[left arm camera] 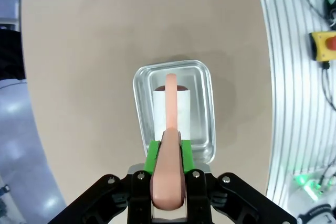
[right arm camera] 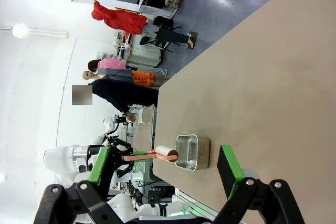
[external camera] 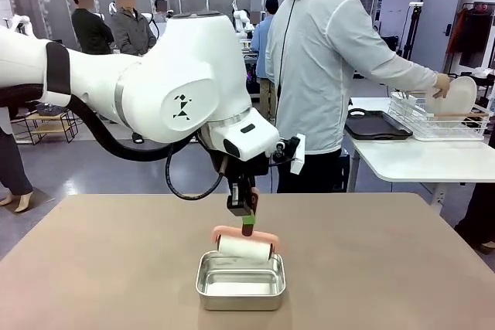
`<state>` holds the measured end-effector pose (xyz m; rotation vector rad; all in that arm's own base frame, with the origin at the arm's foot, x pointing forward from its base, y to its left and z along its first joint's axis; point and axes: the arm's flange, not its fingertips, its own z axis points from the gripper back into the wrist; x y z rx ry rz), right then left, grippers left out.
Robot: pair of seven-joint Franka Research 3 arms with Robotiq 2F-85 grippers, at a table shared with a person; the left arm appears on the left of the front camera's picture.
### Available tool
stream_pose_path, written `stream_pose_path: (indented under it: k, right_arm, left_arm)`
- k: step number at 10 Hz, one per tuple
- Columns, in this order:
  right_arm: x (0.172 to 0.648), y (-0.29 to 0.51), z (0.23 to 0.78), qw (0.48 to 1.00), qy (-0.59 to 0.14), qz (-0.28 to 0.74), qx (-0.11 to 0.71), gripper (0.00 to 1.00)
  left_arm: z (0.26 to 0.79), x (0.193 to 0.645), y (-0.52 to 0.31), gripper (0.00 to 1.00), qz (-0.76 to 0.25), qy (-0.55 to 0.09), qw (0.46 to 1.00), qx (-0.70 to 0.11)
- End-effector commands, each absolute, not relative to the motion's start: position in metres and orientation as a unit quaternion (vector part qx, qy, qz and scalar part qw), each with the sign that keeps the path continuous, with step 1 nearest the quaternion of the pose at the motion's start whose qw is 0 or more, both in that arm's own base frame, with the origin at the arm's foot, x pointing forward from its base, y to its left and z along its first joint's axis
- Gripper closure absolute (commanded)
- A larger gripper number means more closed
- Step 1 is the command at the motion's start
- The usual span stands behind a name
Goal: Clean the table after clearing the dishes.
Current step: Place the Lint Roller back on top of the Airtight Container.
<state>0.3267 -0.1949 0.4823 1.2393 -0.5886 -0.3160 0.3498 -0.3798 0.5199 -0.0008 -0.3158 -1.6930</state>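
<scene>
The pinkish-brown table (external camera: 387, 268) lies in front of me. My left gripper (external camera: 247, 222) hangs over its near middle, shut on the pink handle of a roller (external camera: 244, 248) whose white roll sits just above a small steel pan (external camera: 240, 280). In the left wrist view the gripper (left arm camera: 169, 153) clamps the roller (left arm camera: 170, 129) between green pads over the pan (left arm camera: 202, 87). My right gripper (right arm camera: 165, 169) is open with nothing in it, well away from the roller (right arm camera: 164, 154) and pan (right arm camera: 191, 152). A person at the far side sets a white plate (external camera: 462, 96) into a wire rack.
A smaller white table (external camera: 418, 160) at the back right carries the wire rack (external camera: 433, 121) and a dark tray (external camera: 377, 125). The person stands between the two tables. Other people stand far behind on the left.
</scene>
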Motion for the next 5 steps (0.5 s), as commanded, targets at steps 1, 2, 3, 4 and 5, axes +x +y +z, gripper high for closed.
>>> stream_pose_path:
  k: [1,2,3,4,5]
  right_arm:
    - [0.326,-0.194,0.485,0.761,-0.271,-0.142,0.572,0.0]
    - [0.326,-0.194,0.485,0.761,-0.271,-0.142,0.572,0.0]
    - [0.326,-0.194,0.485,0.761,-0.271,-0.142,0.572,0.0]
    - [0.326,-0.194,0.485,0.761,-0.271,-0.142,0.572,0.0]
    - [0.326,-0.194,0.485,0.761,-0.271,-0.142,0.572,0.0]
  left_arm:
    - [0.518,0.358,-0.368,0.8,-0.738,-0.149,0.657,-0.046]
    - [0.513,0.374,-0.364,0.8,-0.734,-0.152,0.658,-0.073]
    - [0.506,0.386,-0.363,0.8,-0.728,-0.147,0.666,-0.068]
    - [0.497,0.396,-0.363,0.8,-0.722,-0.138,0.673,-0.076]
    - [0.486,0.402,-0.363,0.8,-0.722,-0.133,0.674,-0.075]
